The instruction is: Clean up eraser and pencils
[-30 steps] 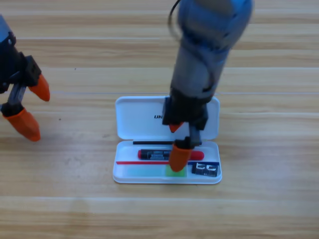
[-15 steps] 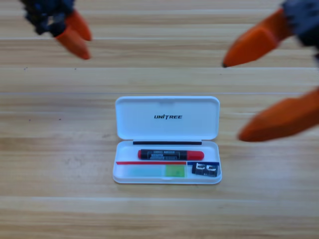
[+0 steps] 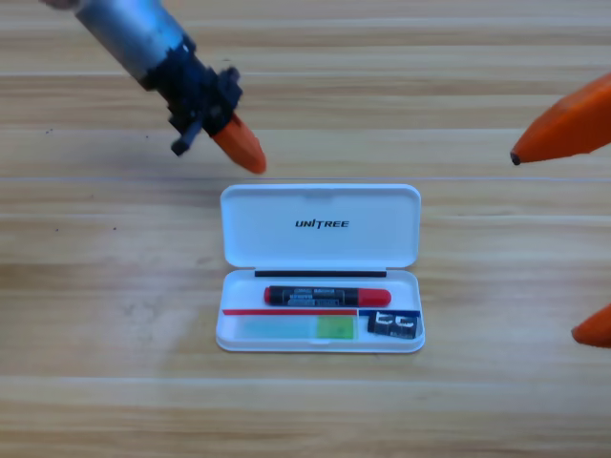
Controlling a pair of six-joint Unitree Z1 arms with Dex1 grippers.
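One fixed camera looked down from above the table (image 3: 95, 401), near enough that the open case (image 3: 321, 269) sat mid-frame with bare wood all round. The far edge lay at the top, where the left arm (image 3: 143, 43) came in. No second view shared the scene.
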